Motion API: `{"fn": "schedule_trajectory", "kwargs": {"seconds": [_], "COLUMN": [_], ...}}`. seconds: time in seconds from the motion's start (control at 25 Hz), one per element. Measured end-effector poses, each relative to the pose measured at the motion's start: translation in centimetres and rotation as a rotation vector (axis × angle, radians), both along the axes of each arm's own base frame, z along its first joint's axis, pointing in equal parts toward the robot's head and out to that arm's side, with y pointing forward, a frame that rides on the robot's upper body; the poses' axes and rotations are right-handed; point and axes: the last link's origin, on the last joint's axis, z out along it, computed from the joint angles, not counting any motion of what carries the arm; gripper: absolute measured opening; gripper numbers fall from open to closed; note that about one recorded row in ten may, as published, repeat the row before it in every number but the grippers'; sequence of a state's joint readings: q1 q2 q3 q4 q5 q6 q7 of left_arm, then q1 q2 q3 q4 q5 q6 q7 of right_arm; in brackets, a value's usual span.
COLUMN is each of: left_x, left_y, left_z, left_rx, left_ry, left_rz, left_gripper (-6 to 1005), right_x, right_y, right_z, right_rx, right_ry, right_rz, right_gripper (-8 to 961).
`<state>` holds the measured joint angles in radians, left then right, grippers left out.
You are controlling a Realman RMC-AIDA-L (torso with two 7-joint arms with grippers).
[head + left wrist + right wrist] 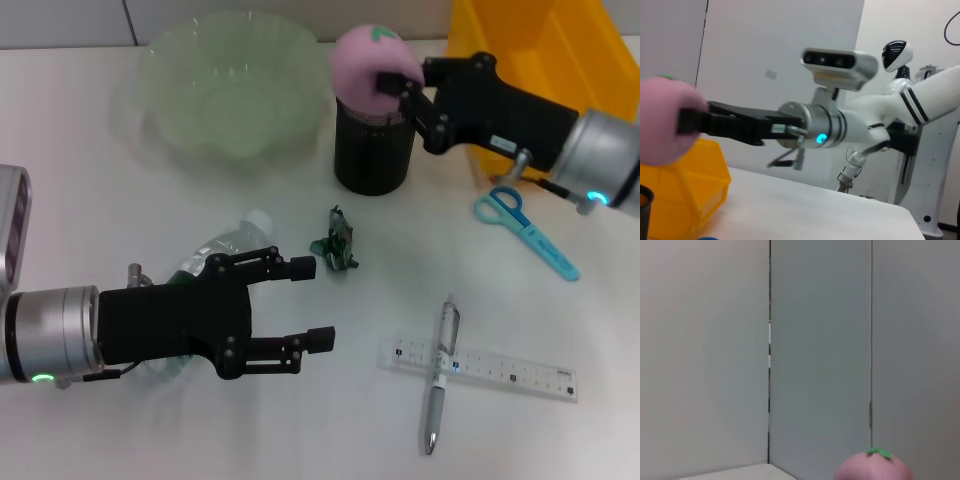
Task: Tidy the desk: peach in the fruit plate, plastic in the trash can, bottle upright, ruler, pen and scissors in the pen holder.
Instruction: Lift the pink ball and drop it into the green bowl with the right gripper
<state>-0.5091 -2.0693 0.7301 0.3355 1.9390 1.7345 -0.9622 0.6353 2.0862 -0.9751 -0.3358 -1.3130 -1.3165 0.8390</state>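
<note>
The round pink peach with a green leaf (368, 62) is being held in the closed fingers of the right gripper (398, 88), directly above the mouth of the black mesh cylindrical pen holder (372, 147); whether the fruit is touching the holder's rim cannot be told. In the left wrist view the same peach (662, 122) is being gripped by a black finger (695, 120) across its side, and in the right wrist view only its top and leaf (875, 467) are being shown against a grey wall.

The pale green translucent fruit plate with a wavy rim (175, 70) is being left just beside the pen holder, toward the robot's left. The yellow plastic bin (520, 50) is standing behind the right arm. The blue-handled scissors (525, 230) are lying flat in front of the bin. The clear plastic ruler (520, 375) is lying nearer the robot, with the silver pen (441, 375) laid across its left end. The crumpled scrap of dark green plastic (338, 242) is lying in front of the pen holder.

The clear plastic bottle with a white cap (230, 245) is lying on its side, partly covered by the left arm. The left gripper (312, 303) is being held over the white desk (100, 220) beside the bottle, its fingers spread apart and nothing between them.
</note>
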Motion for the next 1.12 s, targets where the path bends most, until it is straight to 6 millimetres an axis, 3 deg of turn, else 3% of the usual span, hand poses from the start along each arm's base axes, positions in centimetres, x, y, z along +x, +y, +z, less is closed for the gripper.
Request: {"fn": "schedule_trajectory", "kwargs": {"seconds": [0.48,1.12], "left_x": [0.1,0.0], "left_y": [0.0,0.0], "left_z": [0.0,0.0], "left_rx": [0.000,0.010], "left_ry": [-0.001,0.001], "left_rz": [-0.005,-0.012], "left_gripper": [796,796], "right_x": [-3.9,-7.4], "right_y": [4.5,7.6], "right_z": [-1.5,-3.1], "right_rx": [0.020,0.008], "right_ry": [-0.072,-0.152], "right_rz": [-0.036,-0.104], "right_gripper": [34,35]}}
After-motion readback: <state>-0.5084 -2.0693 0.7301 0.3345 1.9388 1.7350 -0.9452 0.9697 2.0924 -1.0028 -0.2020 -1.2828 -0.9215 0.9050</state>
